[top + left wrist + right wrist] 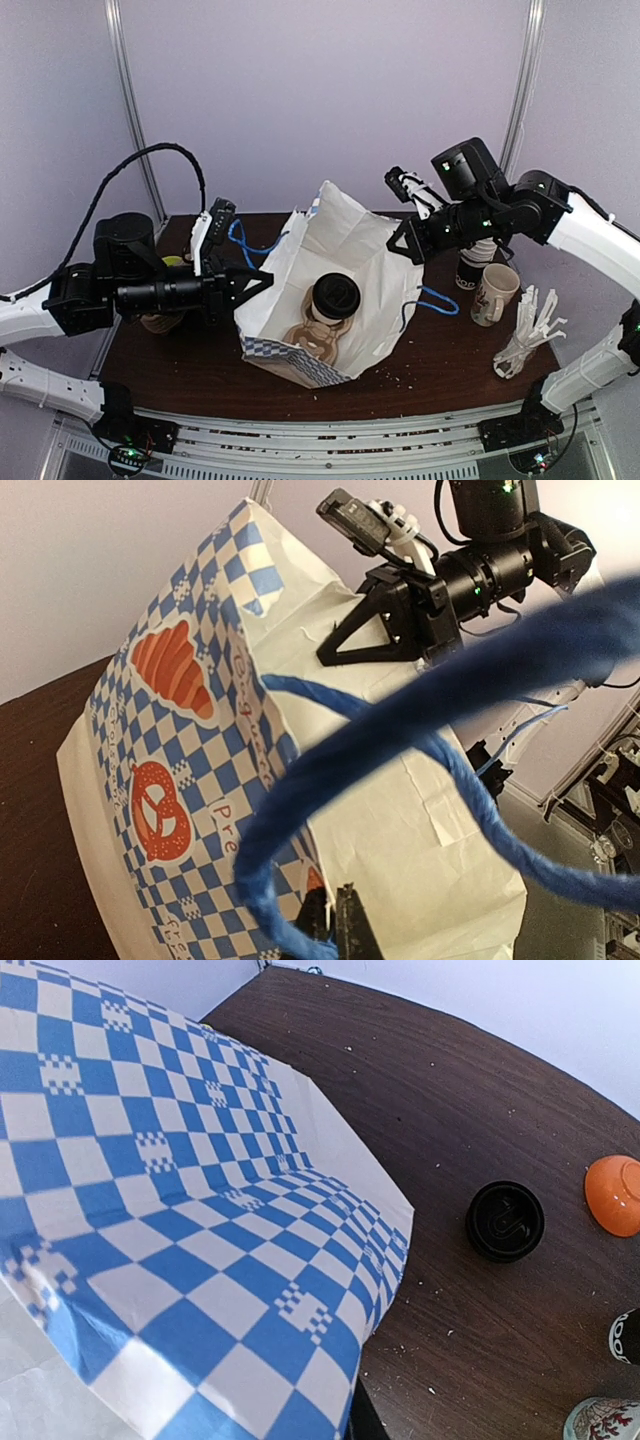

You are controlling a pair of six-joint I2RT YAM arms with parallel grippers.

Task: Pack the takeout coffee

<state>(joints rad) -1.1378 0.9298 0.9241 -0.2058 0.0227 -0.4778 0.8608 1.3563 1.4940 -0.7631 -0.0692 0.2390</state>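
Takeout coffee (pixel 335 297) sits lid-up inside the paper bag (pixel 350 235), midway between the two arms. Left pincer (pixel 262 281) pinches the bag's left rim, right pincer (pixel 403 243) is clamped on its right rim

Takeout coffee (pixel 334 296) inside bag (pixel 345 235) at table's (pixel 440 350) middle; mug (pixel 494 292) to bag's right.

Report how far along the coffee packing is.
Done: the takeout coffee appears to stand inside the open paper bag. In hand: the left gripper pinches the bag's left rim, and the right gripper is shut at its right rim. Left: closing the bag, if required; nothing else looks outstanding.
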